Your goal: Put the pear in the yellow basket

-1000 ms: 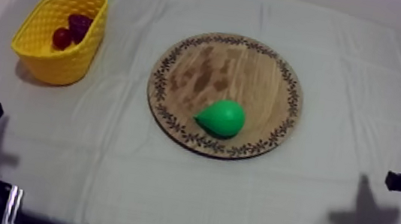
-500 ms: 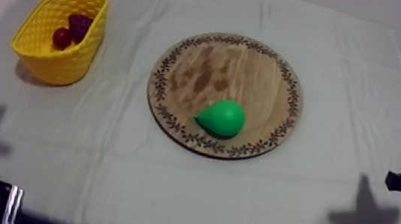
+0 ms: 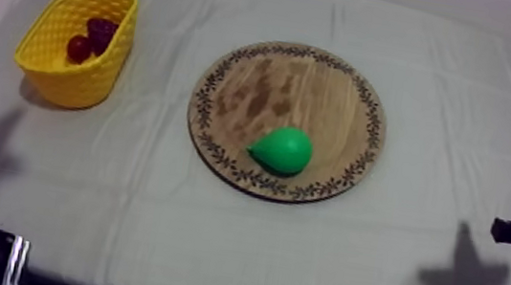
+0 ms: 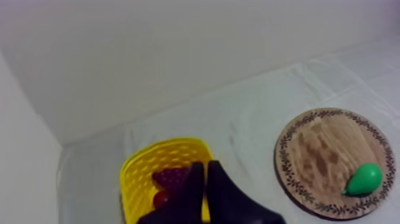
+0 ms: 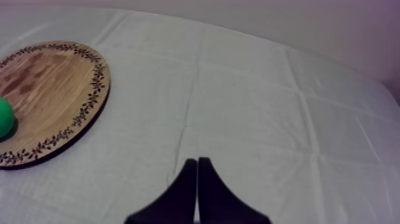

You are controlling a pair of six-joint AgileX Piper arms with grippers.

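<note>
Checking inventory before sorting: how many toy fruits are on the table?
3: a green pear on the round wooden board; a small red fruit and a dark purple bunch of grapes in the yellow basket, which may hide more.

Right gripper [image 5: 197, 161] poised over bare cloth [image 5: 268, 113], apart from the wooden board [image 5: 56, 89].

The two black fingers are pressed together into a narrow wedge, and nothing is gripped between them. The grey-white cloth beneath them is crossed by fold lines and shallow creases. The round board is laid flat on the cloth, off to one side of the fingers and not touched by them. Its leaf-patterned rim and darker stained grain are clearly shown. A green pear [image 5: 5, 118] is seen resting on the board, only partly shown. A pale wall [image 5: 286, 21] is seen beyond the table's far edge.
</note>
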